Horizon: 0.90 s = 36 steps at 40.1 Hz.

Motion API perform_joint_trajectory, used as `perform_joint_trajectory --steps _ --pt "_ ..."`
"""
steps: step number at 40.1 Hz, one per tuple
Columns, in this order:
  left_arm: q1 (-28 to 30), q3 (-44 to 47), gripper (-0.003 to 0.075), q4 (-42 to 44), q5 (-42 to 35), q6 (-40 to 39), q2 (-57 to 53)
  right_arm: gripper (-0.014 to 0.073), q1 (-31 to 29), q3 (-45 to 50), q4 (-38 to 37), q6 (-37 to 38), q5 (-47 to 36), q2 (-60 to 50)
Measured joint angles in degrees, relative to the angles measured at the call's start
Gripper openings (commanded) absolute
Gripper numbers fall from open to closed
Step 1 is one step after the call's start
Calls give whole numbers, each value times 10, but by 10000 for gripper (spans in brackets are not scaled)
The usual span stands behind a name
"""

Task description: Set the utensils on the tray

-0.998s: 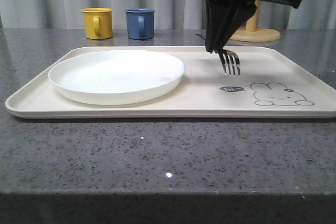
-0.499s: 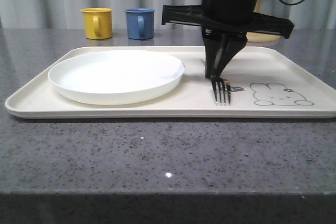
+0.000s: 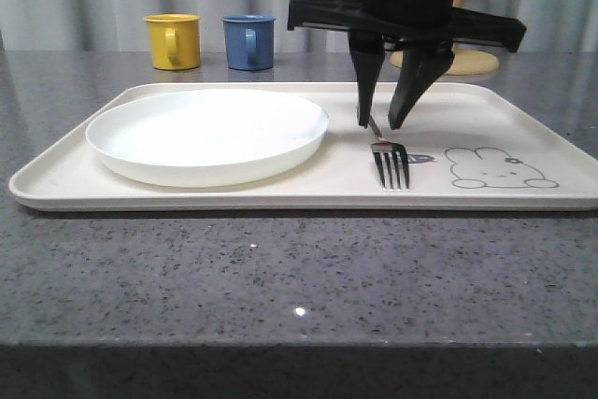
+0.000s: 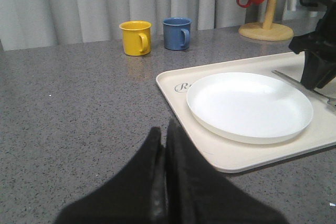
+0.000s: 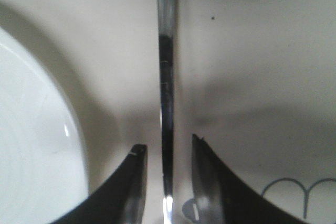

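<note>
Fork: shiny silver steel four-tined fork [image 3: 391,164] lies on the large cream rectangular tray [image 3: 547,195] at centre-right of the front frame, tines toward the camera, just left of the grey rabbit drawing [image 3: 497,168] and over the small dark "hi" bubble [image 3: 420,158]; in the right wrist frame its handle [image 5: 167,103] runs straight up the middle.
Right claw: black right gripper [image 3: 378,125] stands spread narrowly astride the fork handle, a bare gap on each side, holding nothing, its tips close above the tray.
Left claw: black left gripper [image 4: 164,145] sits at the lower centre of the left wrist frame, fingers pressed together with nothing between them, over the speckled grey stone table [image 4: 79,103].
Plate: round white plate [image 3: 207,134] fills the left half of the tray, its rim near the fork handle.
Snag risk: a sideways pull-away could, I judge, catch the handle on a fingertip [image 5: 205,182] and drag or spin the fork toward the plate or off the low rim; a straight lift looks safer.
Slide risk: smooth steel on a smooth tray probably skids at a light knock.
Bystanders: yellow mug [image 3: 174,40] and blue mug [image 3: 249,41] stand well behind the tray at upper left, unlikely to be hit.
Remaining: chopsticks and spoon, which I cannot locate, are likely yet to be placed.
</note>
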Motion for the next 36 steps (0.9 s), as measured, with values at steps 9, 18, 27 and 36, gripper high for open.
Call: perform_joint_trajectory --steps 9,18,27,36 --pt "0 0 -18 0 0 0 0 289 -19 -62 -21 -41 79 -21" --pt "0 0 -18 0 0 0 0 289 -86 -76 -25 -134 103 -42" --pt "0 0 -18 0 0 0 0 289 -168 -12 -25 -209 104 -96" --pt "0 0 -18 0 0 0 0 289 -270 82 -23 -259 105 -137"
